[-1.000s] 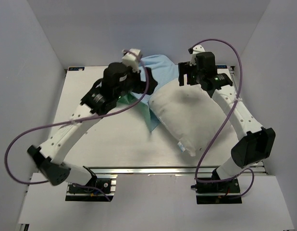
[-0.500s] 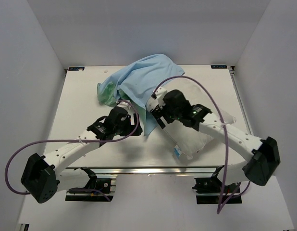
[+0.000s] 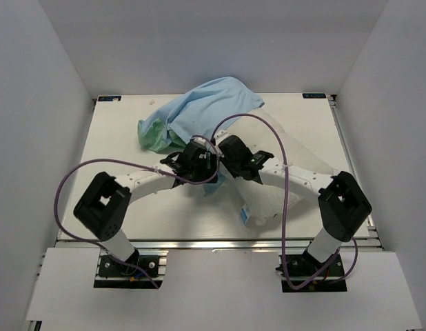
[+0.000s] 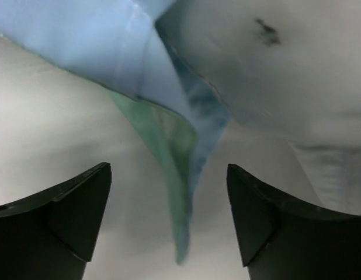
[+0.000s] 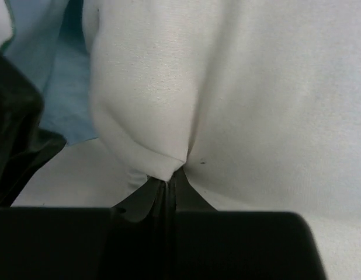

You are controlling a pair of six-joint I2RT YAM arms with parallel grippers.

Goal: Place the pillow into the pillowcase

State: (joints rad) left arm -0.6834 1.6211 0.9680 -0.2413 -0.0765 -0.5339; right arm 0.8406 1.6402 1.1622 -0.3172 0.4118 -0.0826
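**Right claw (image 5: 169, 182) pinched shut on a pillow (image 5: 256, 87) fold; left claw (image 4: 167, 175) spread astride the pillowcase (image 3: 206, 103) hem.**
Pillow lies right of centre on the desk (image 3: 116, 145), touching the heaped pillowcase. Both are judged soft and light, and the case slippery, so it is best taken at its hem. Bare desk is seen left and near.

A robotics lab cell, this: flat white tabletop (image 3: 123, 138) boxed in by plain white panel walls (image 3: 41, 83) (three sides), silver aluminium rail (image 3: 220, 243) up front, looping purple cables (image 3: 58, 200).
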